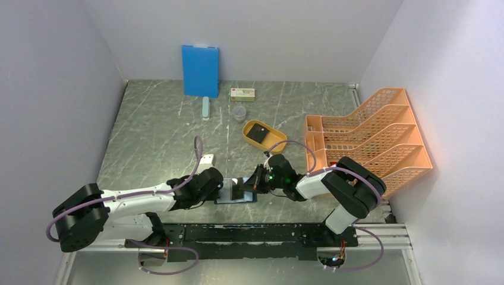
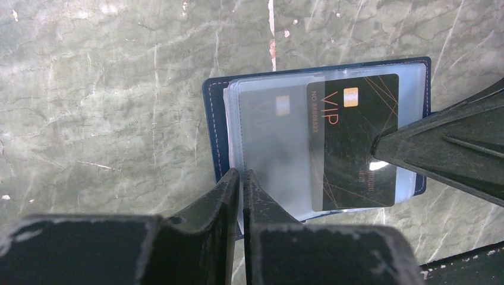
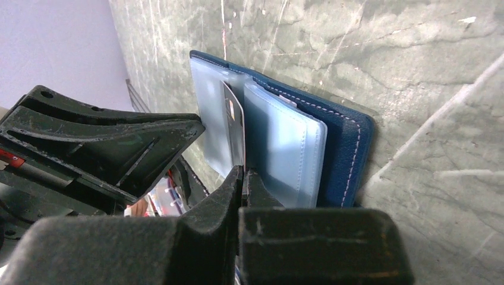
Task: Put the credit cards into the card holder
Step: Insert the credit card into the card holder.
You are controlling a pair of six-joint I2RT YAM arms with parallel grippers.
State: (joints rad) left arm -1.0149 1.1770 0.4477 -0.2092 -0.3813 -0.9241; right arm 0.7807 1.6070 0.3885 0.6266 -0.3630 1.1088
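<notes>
R hand (image 3: 241, 176) is clenched on one long edge of a black credit card (image 2: 356, 136) w/ gold "VIP" print & a chip. The card's opposite edge sits under a frosted clear sleeve (image 2: 267, 160). We can't tell whether it's inside a pocket or just beneath the page. The rest of the card is bare.

L hand (image 2: 241, 181) is pinched nearly closed on the near edge of that sleeve, so it is grasping the card holder (image 2: 213, 130) by its page. The 2 hands face each other across the holder, fingertips near but apart.

The card holder lies open on the desk (image 1: 160, 136), navy cover down & pale blue sleeves up. It is at the middle of the near edge, between both hands. From the R wrist we see the card edge-on, w/ sleeves on either side of it.

Further out, a yellow-orange oval tray (image 1: 274, 141) sits right of desk centre w/ a dark card (image 1: 257, 134) in it. An orange file rack (image 1: 368, 139) runs along the right edge. At the back edge a blue board (image 1: 200, 70) leans on the wall, w/ a small box (image 1: 242, 93) & a clear cup (image 1: 239, 113) nearby. The small white block (image 1: 207, 159) left of centre is part of the L wrist.
</notes>
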